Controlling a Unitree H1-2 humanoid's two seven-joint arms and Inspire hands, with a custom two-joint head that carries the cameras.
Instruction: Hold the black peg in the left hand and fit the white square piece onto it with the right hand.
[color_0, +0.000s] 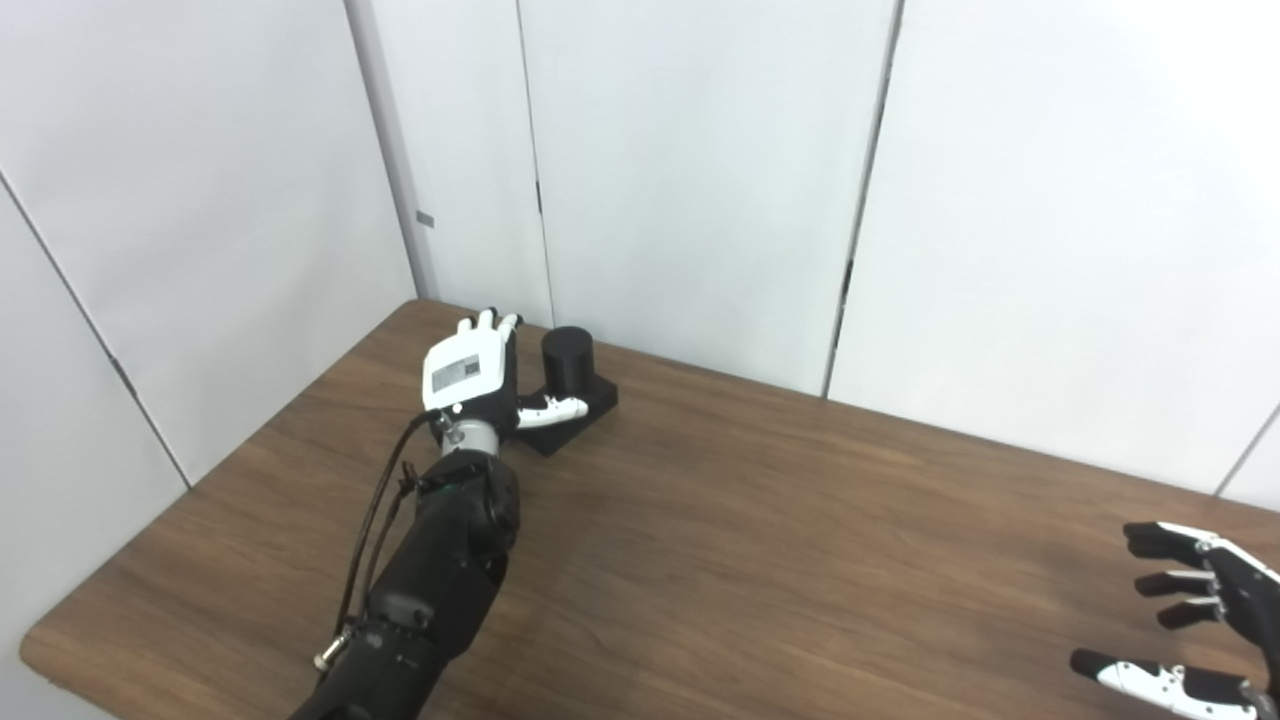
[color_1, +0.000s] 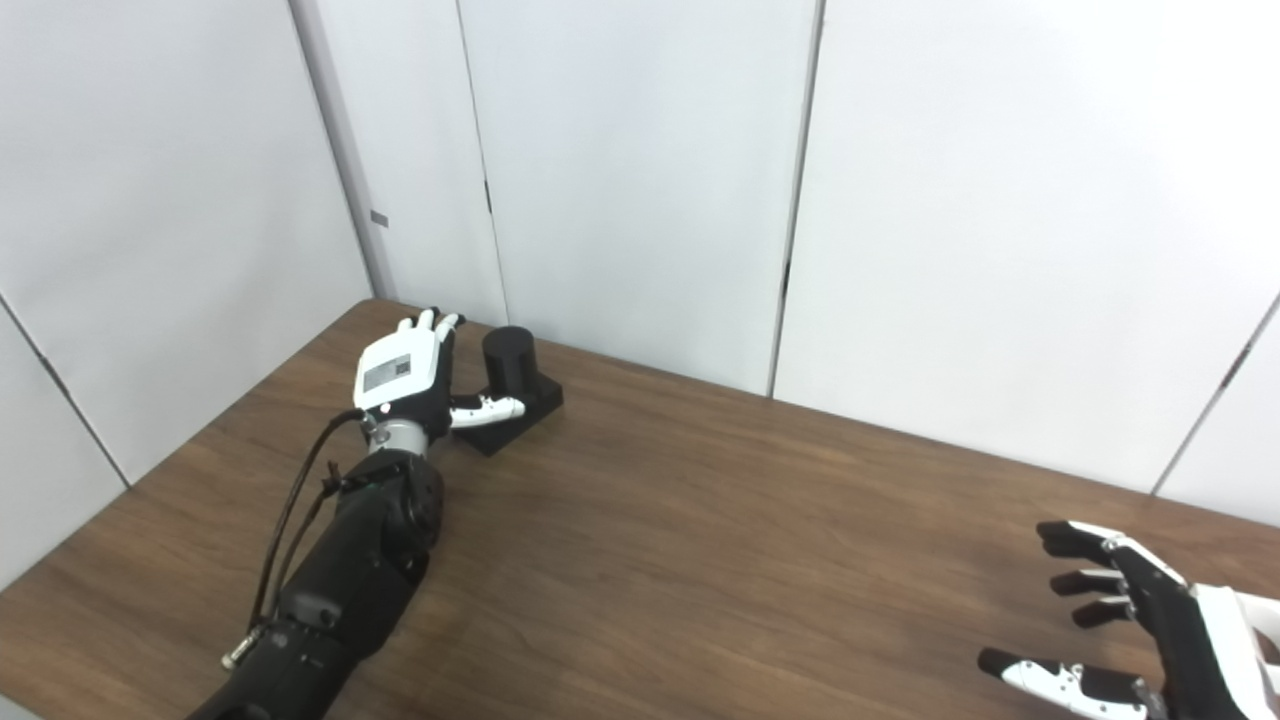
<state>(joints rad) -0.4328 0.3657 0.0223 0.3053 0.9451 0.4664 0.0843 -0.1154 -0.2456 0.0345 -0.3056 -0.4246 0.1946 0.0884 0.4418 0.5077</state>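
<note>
The black peg (color_0: 568, 358) is a short upright cylinder on a black square base (color_0: 590, 405), standing at the table's far left near the wall. My left hand (color_0: 470, 375) is open right beside the peg on its left, fingers stretched past it and thumb lying across the front of the base. No fingers are closed around the peg. My right hand (color_1: 1130, 625) hovers open over the near right corner of the table, fingers spread, holding nothing. No white square piece shows in either view.
The brown wooden table (color_0: 760, 540) runs from the left corner to the right edge of the picture. White wall panels (color_0: 700, 170) stand close behind the peg. The table's left edge lies just beyond my left forearm (color_0: 440, 570).
</note>
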